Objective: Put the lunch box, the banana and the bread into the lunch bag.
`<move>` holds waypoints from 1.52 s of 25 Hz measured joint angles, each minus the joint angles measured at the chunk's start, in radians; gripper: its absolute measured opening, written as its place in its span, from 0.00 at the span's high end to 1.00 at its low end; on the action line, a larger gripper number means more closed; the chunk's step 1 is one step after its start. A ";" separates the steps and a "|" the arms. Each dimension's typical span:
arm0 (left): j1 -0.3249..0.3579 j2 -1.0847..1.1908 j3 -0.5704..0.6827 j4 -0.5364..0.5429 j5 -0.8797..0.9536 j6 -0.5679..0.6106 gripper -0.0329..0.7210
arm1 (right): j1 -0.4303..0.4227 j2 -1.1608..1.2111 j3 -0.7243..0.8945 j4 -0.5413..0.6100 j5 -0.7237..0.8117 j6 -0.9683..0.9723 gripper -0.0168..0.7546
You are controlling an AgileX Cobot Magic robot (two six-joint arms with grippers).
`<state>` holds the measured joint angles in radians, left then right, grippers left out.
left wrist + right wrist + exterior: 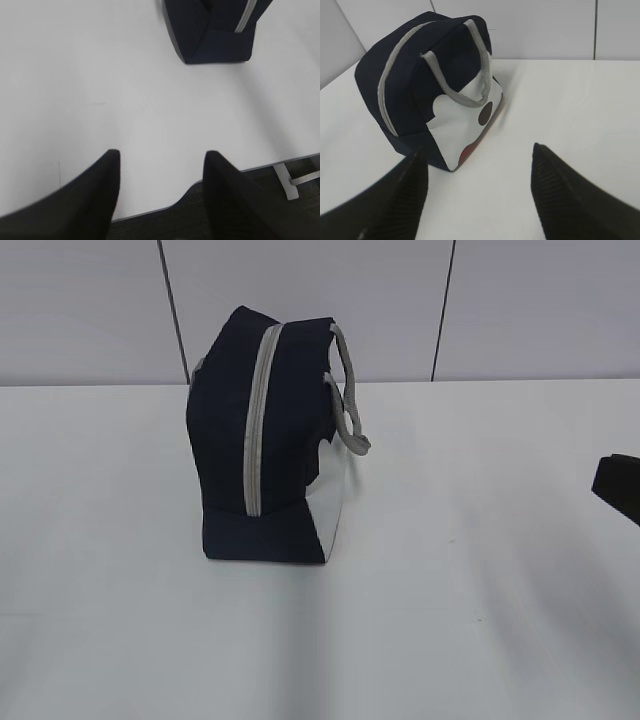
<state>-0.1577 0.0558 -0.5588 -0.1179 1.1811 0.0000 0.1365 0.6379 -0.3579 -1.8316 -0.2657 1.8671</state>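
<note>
Upright on white table (480,540), zipped lunch bag (265,440), left claw (160,165) and right claw (477,165) agape, empty.

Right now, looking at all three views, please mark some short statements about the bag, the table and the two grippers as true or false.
1. The lunch bag stands upright on the white table. True.
2. The bag's grey zipper is wide open. False: it looks closed along its whole visible length.
3. The left gripper holds the bag. False: its jaws stand apart over bare table, with the bag farther away.
4. The right gripper is open and holds nothing. True.
5. A banana lies beside the bag. False: no banana, bread or lunch box shows in any view.
</note>
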 joint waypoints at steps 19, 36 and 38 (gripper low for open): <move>0.000 0.000 0.000 0.000 0.000 0.000 0.53 | 0.069 -0.066 -0.038 1.381 0.563 -1.441 0.36; 0.000 0.000 0.000 0.000 0.000 0.000 0.60 | 0.069 -0.371 -0.298 1.842 1.490 -1.929 0.29; 0.000 0.000 0.000 0.000 0.000 0.000 0.62 | 0.069 -0.403 -0.299 1.842 1.516 -1.931 0.26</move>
<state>-0.1577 0.0558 -0.5588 -0.1179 1.1811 0.0000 0.2059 0.2350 -0.6571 0.0101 1.2504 -0.0638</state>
